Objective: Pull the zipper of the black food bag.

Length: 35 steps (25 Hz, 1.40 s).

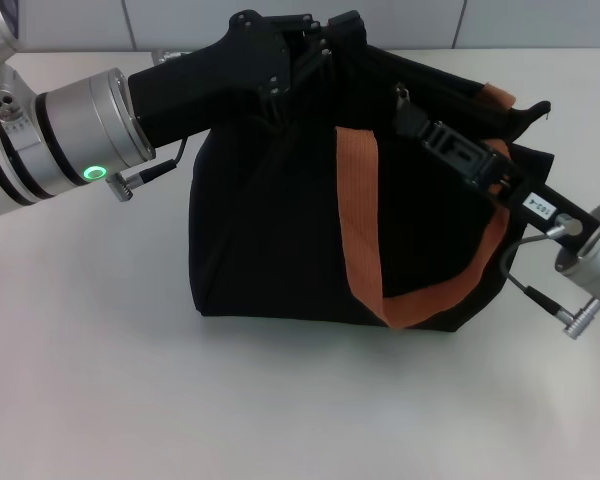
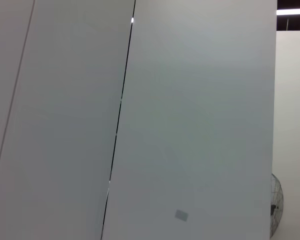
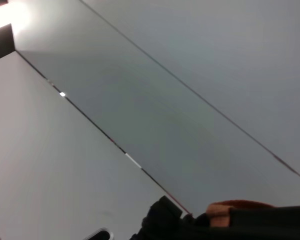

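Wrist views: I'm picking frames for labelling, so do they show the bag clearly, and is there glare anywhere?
Left wrist view: only wall panels, no bag. Right wrist view: a bright light patch in one corner, just a sliver of the black bag. Head view: evenly lit, bag very dark, little detail.

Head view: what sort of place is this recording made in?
Probably a lab or test room: a plain white table, bare grey wall panels, and a fan by the wall.

Lab: white table (image 1: 100, 380), panelled walls (image 2: 190, 125)
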{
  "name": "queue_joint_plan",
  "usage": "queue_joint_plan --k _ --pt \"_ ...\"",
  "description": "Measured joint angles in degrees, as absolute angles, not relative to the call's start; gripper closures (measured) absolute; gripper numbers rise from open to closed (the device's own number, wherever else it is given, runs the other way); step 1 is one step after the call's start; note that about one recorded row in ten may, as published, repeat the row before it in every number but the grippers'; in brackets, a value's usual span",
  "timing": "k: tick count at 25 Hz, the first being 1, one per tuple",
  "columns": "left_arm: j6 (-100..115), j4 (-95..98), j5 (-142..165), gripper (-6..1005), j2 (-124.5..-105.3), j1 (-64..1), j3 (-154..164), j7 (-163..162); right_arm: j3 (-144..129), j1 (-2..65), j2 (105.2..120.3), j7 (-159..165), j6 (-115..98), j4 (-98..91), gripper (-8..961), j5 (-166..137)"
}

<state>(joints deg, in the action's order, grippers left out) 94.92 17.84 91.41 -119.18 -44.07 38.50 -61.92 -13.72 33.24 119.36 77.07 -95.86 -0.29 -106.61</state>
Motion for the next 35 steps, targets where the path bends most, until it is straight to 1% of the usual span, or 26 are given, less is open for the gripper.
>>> queue_joint_plan --k 21,35 --pt "94.9 17.8 90.8 954 -119.18 -43.4 38.6 -61.6 -11.4 27.4 119.22 80.9 -97.0 -4.1 956 -106.2" --pt "95.1 17.8 90.7 952 -119.17 -43.4 38.8 -61.6 -11.9 29.4 119.29 80.9 -97.1 -4.2 955 -106.5"
